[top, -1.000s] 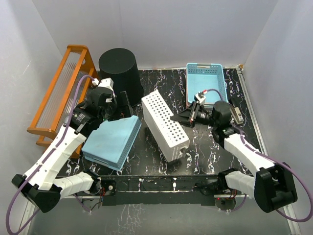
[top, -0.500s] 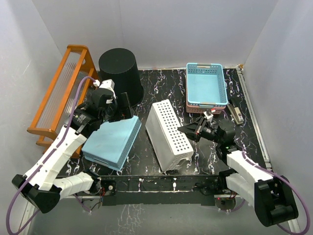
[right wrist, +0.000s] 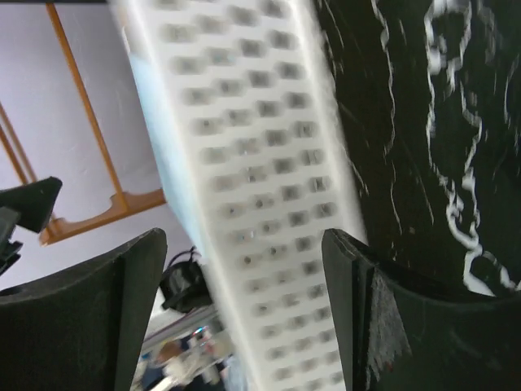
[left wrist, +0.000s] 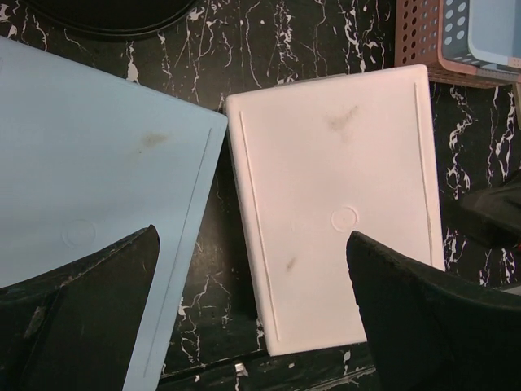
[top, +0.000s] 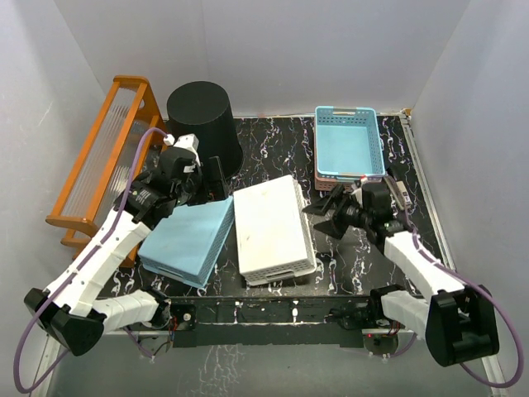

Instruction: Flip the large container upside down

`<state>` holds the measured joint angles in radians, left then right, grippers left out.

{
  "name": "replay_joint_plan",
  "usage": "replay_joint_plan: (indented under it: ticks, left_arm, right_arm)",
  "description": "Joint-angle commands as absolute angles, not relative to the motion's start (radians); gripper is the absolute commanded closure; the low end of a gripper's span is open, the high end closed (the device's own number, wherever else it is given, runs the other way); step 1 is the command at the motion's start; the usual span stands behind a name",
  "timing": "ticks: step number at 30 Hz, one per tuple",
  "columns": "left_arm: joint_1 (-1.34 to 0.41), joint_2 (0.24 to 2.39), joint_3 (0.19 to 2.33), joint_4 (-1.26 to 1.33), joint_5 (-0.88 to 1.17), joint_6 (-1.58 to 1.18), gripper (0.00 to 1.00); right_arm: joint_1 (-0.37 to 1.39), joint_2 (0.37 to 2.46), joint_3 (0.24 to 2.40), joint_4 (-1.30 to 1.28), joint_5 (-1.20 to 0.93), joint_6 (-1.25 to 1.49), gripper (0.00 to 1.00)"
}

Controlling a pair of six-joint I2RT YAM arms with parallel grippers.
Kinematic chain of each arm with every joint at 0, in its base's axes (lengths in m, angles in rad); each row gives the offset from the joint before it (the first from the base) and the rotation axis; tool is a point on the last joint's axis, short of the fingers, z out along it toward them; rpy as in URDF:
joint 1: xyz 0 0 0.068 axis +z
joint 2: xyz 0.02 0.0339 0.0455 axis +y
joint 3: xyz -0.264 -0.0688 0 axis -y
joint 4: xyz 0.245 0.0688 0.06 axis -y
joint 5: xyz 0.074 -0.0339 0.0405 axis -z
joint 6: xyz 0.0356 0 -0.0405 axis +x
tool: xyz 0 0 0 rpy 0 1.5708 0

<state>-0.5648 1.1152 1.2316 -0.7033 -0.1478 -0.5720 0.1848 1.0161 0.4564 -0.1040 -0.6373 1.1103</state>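
The large container (top: 202, 118), a tall black bin, stands at the back left of the table with a flat dark face upward. Only its lower edge (left wrist: 106, 16) shows at the top of the left wrist view. My left gripper (top: 211, 178) hangs open just in front of it, above the gap between two overturned baskets, with nothing between its fingers (left wrist: 252, 244). My right gripper (top: 326, 213) is open at the right of the white basket (top: 271, 227), and that basket's perforated wall (right wrist: 260, 163) is blurred between the spread fingers (right wrist: 244, 240).
The white basket (left wrist: 342, 187) and a blue basket (top: 188, 238) lie bottom up side by side in front. Another blue basket (top: 349, 141) sits nested in a pink one (left wrist: 419, 41) at the back right. An orange rack (top: 103, 161) lines the left edge.
The white basket, tilted on its side a second ago, has dropped flat with its bottom up. My right gripper has opened and let it go. The left arm has barely moved.
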Motion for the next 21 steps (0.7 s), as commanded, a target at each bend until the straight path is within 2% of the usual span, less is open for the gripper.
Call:
replay_joint_plan:
  ticks: [1,3,4,5,10,16,17,19,21]
  left_arm:
    - [-0.561,1.128,1.251,-0.696,-0.128,-0.545,0.01]
    - [-0.561,1.129,1.25,-0.691,-0.126,-0.536,0.01]
    - [-0.56,1.131,1.252,-0.691,-0.124,-0.531,0.01]
    - [-0.561,1.131,1.254,-0.689,-0.12,-0.525,0.01]
    - [-0.561,1.123,1.253,-0.67,-0.098,-0.5,0.01]
    - [-0.562,1.167,1.257,-0.664,0.002,-0.449,0.01]
    - [-0.563,1.18,1.258,-0.67,0.031,-0.441,0.01]
    - [-0.568,1.186,1.244,-0.673,0.079,-0.428,0.01]
    - [-0.571,1.182,1.225,-0.675,0.104,-0.422,0.01]
  right_arm:
    - [0.18,1.055,0.701,-0.377,-0.432,0.779,0.23]
    - [0.18,1.052,0.773,-0.442,-0.322,0.7,0.17]
    - [0.18,1.052,0.812,-0.472,-0.272,0.664,0.07]
    - [0.181,1.057,0.856,-0.503,-0.228,0.62,0.02]
    - [0.18,1.158,1.12,-0.626,-0.038,0.426,0.02]
    - [0.182,1.429,1.386,-0.645,0.052,0.359,0.02]
    - [0.182,1.477,1.416,-0.637,0.059,0.358,0.02]
    - [0.185,1.567,1.484,-0.625,0.007,0.345,0.09]
    - [0.201,1.653,1.568,-0.632,-0.044,0.34,0.1]
